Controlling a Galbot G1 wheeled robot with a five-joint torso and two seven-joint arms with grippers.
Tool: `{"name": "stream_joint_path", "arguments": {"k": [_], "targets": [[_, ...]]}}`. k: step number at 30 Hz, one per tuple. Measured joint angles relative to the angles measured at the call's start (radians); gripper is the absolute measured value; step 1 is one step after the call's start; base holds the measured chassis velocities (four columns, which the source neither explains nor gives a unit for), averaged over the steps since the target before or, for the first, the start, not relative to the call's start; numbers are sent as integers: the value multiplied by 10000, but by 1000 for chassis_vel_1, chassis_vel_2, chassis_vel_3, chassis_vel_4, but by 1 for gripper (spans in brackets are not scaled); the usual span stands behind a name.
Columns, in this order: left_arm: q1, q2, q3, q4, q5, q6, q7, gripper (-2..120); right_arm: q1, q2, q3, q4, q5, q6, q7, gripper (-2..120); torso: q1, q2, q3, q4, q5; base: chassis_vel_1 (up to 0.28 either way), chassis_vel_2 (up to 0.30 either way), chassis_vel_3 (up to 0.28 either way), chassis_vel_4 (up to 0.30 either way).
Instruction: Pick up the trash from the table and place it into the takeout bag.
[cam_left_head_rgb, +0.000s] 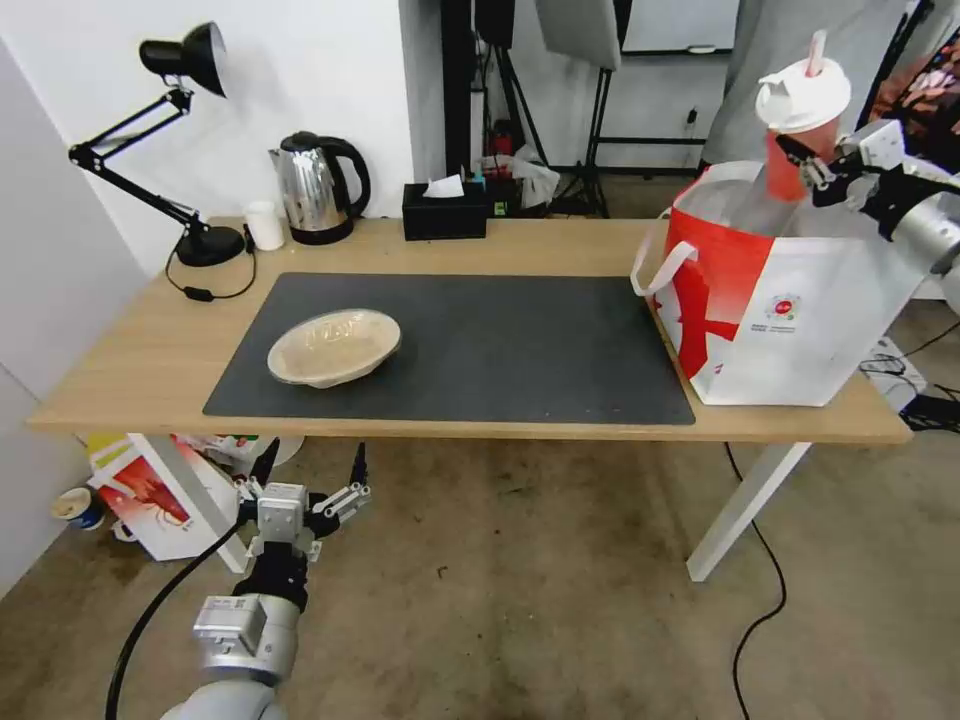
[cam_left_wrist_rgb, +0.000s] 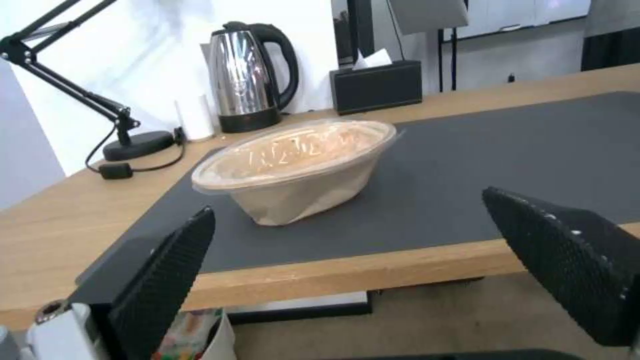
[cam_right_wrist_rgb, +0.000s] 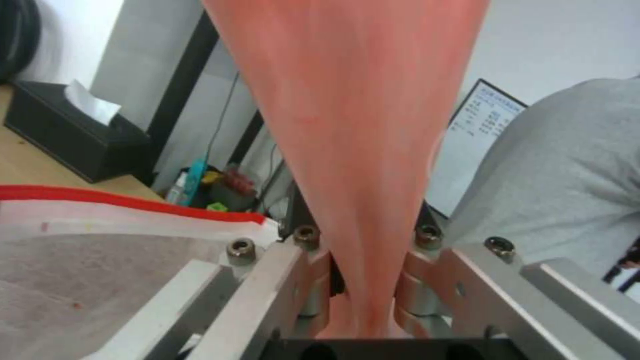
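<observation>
Behind the table (cam_left_head_rgb: 150, 370) we see a white wall and, farther right, dark stands and cables on a concrete floor. Along the table's far edge stand a black lamp (cam_left_head_rgb: 190, 150), a small white cup (cam_left_head_rgb: 265, 225), a steel kettle (cam_left_head_rgb: 315, 190) and a black tissue box (cam_left_head_rgb: 445, 210). On the left part of the grey mat (cam_left_head_rgb: 500, 340) lies the tan lidded container (cam_left_head_rgb: 335, 346), upright, its clear lid on; in the left wrist view it (cam_left_wrist_rgb: 293, 170) sits a little in from the mat's near edge. At the table's right end stands the bag (cam_left_head_rgb: 800, 310), its mouth open and its pale lining showing, one white handle (cam_left_head_rgb: 660, 270) hanging toward the mat. Our right gripper (cam_left_head_rgb: 805, 165) is raised over the bag's open mouth and is clamped on the red cup (cam_left_head_rgb: 785, 160), which is tilted, its white lid (cam_left_head_rgb: 803, 93) and straw uppermost. From the right wrist we see the cup's (cam_right_wrist_rgb: 360, 150) narrow lower end squeezed between the metal fingers (cam_right_wrist_rgb: 427, 280), with the bag's red rim (cam_right_wrist_rgb: 133, 202) just beside. Our left gripper (cam_left_head_rgb: 312, 470) hangs below and in front of the table's near edge, on the left, its black pads (cam_left_wrist_rgb: 167, 280) spread wide apart and holding nothing. On the floor under the table's left end lies a white box (cam_left_head_rgb: 160, 495) with red print.
</observation>
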Motion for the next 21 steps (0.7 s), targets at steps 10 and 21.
{"name": "stream_joint_path", "arguments": {"k": [10,21], "targets": [[0,0,0,0,0,0,0,100,230,71,-210,-172,-219,-226,235,14,0,0,0,1,-1,0,0,0,0],[0,0,0,0,0,0,0,100,75,-17,-227,182,-119,-419,443,54,0,0,0,1,0,0,0,0,0]]}}
